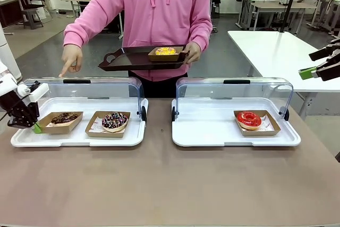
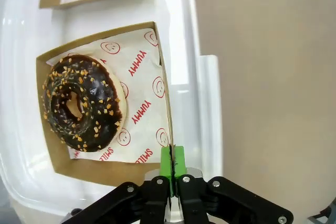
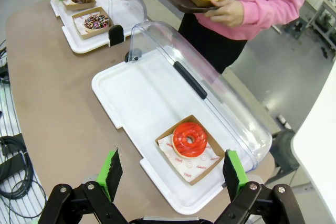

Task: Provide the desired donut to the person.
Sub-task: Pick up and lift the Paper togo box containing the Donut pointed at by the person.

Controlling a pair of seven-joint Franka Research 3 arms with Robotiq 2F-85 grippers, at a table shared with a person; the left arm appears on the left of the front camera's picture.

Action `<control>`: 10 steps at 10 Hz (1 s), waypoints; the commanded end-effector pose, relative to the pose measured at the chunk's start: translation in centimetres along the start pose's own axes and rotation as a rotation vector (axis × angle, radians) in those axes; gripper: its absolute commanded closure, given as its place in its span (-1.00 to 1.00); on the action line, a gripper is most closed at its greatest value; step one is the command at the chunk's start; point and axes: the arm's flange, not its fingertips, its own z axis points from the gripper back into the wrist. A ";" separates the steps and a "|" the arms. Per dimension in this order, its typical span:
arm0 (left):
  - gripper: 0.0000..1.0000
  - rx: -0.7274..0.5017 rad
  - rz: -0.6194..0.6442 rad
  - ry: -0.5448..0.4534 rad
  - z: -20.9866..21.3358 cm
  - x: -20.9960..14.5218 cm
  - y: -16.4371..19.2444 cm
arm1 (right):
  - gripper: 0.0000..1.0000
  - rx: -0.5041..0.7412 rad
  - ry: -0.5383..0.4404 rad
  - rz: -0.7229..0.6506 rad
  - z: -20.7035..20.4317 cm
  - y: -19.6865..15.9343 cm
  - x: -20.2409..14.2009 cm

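Pinched shut, the left gripper (image 2: 172, 153) has its green pads clamped on the side wall of a cardboard tray (image 2: 59, 163). That tray holds the chocolate donut (image 2: 83, 103), which is topped with nut bits. The tray sits at the left end of the left display case (image 1: 74, 137), whose clear lid is up. A sprinkled donut (image 1: 115, 120) sits just beside it in a tray of its own.

Behind the case stands the person (image 1: 154, 3). Their pointing hand (image 1: 71, 57) aims a finger down at that end of the case, so the chocolate donut looks like the wanted one. Their other hand holds out a dark serving tray (image 1: 127, 59) that already carries a yellow donut (image 1: 165, 51).

The right gripper (image 3: 170, 169) hangs wide open and well above the right-hand case, where a red donut (image 3: 189, 139) lies.

The grasp appears made, so the lift is probably next. It calls for keeping the cardboard tray level, since a one-wall pinch may let it sag. The tray then has to clear the raised lid and be carried across to bare space on the serving tray.
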 end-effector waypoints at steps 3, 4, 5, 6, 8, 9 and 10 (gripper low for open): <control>1.00 0.024 -0.113 0.063 5.3 2.9 -9.6 | -1.00 -0.002 0.007 -0.001 -0.1 0.0 -0.1; 1.00 0.069 -0.140 0.074 6.9 3.6 -12.3 | -1.00 -0.002 0.007 -0.001 -0.1 0.0 -0.1; 1.00 0.150 -0.176 0.069 8.8 4.3 -15.3 | -1.00 -0.002 0.007 -0.001 -0.1 0.0 -0.1; 1.00 0.219 -0.198 0.086 10.4 5.0 -17.7 | -1.00 -0.002 0.007 -0.001 -0.1 0.0 -0.1; 1.00 0.281 -0.272 0.030 13.0 5.9 -21.1 | -1.00 -0.002 0.007 -0.001 -0.1 0.0 -0.1; 1.00 0.324 -0.290 0.024 14.5 6.4 -22.7 | -1.00 -0.002 0.007 -0.001 -0.1 0.0 -0.1; 1.00 0.362 -0.281 0.026 16.0 6.9 -23.5 | -1.00 -0.002 0.007 -0.001 -0.1 0.0 -0.1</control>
